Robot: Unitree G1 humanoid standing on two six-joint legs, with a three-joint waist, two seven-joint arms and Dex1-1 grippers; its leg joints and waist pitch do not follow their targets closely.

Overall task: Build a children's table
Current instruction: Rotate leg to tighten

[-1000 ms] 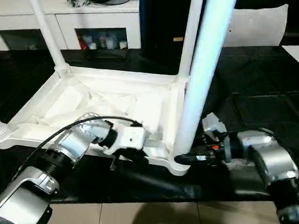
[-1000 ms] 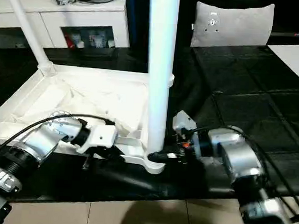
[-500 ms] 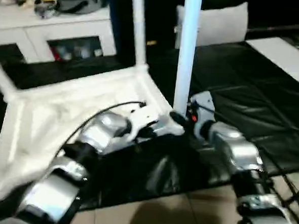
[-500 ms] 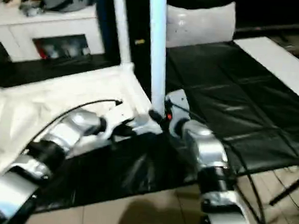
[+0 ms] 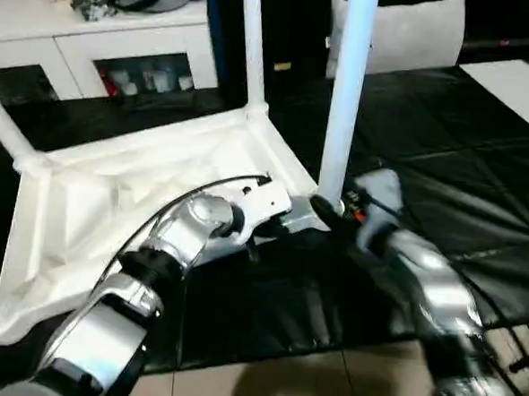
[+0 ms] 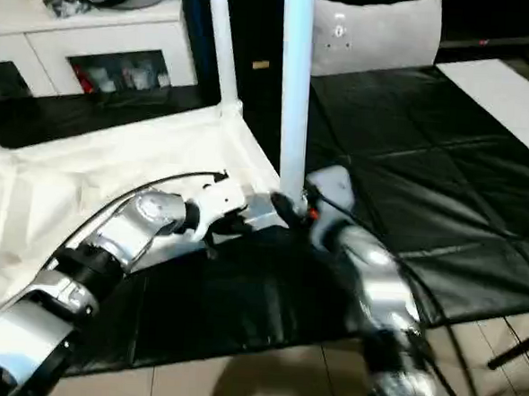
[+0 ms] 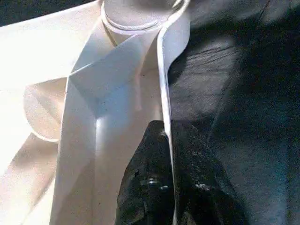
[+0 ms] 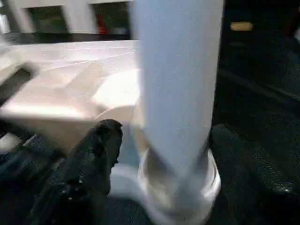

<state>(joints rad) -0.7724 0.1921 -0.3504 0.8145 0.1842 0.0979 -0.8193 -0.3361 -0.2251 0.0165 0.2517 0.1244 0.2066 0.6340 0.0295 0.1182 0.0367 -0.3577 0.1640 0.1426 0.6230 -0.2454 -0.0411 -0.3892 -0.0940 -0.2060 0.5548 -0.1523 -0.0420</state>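
The white tabletop [image 5: 139, 199] lies upside down on the black mat, ribbed side up. White legs stand in its corner sockets: one at the near right corner [image 5: 347, 95], one at the far corner [image 5: 252, 45], one at the left [image 5: 4, 128]. My left gripper [image 7: 168, 154] is shut on the tabletop's near rim, one finger on each side of it, close to the near right socket. My right gripper [image 8: 173, 159] is at the foot of the near right leg [image 8: 178, 84]. It is open, with its fingers [image 8: 96, 154] standing off either side of the tube.
A white cabinet [image 5: 122, 37] with clutter stands at the back left. A grey cushion [image 5: 418, 37] leans at the back right, and a white board [image 5: 523, 88] lies on the far right. The black mat [image 5: 463, 174] ends at a tiled floor [image 5: 262, 386] in front.
The camera has swung, so the whole picture has shifted. My right gripper's fingers have spread wider around the foot of the leg. The left gripper keeps its hold on the rim.
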